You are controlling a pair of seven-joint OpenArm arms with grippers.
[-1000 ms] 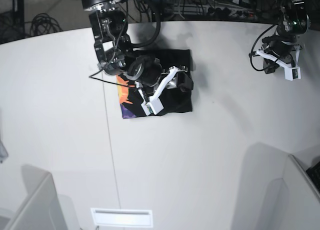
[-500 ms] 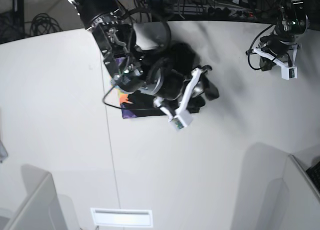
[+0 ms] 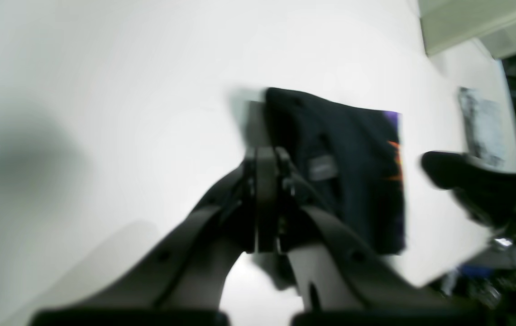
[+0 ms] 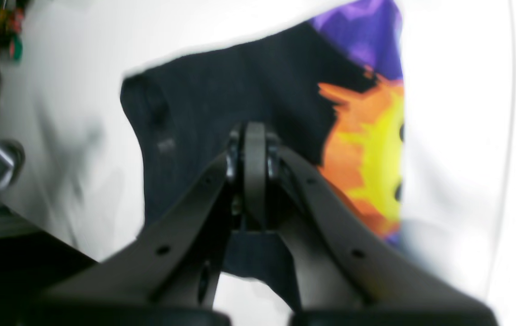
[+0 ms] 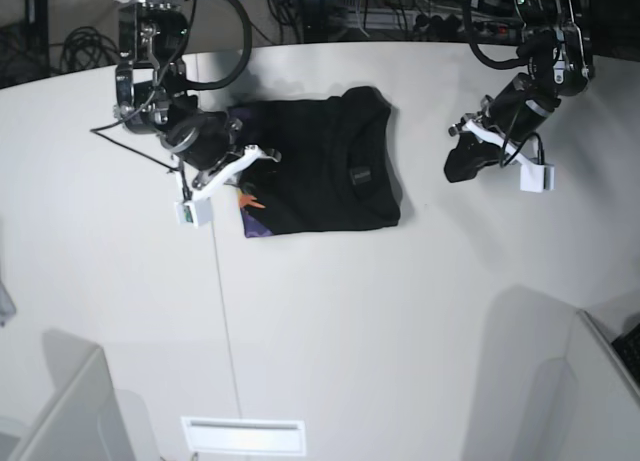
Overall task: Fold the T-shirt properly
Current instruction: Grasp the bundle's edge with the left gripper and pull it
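In the base view, the black short-sleeved cloth T-shirt (image 5: 318,164) lies folded into a rough rectangle on the white worktop (image 5: 330,321), toward its far middle. A small grey tag (image 5: 361,177) shows on its upper face, and a sliver of orange and purple print (image 5: 252,203) peeks out at its lower left edge. The right claw (image 5: 262,156) sits at the shirt's left edge, over the cloth; whether it touches cannot be told. The left claw (image 5: 459,168) hangs over bare worktop, well apart from the shirt's right side.

In the left wrist view, blurred, the left claw (image 3: 266,156) has its two dark fingers pressed together with nothing between them. Beyond it lies the shirt (image 3: 353,163) with its tag (image 3: 322,166).

In the right wrist view, also blurred, the right claw (image 4: 253,136) is pressed together over the black cloth (image 4: 222,95), pinching nothing visible. The orange and yellow sun print (image 4: 369,149) with purple above lies to its right, at the shirt's edge beside bare worktop (image 4: 457,136).
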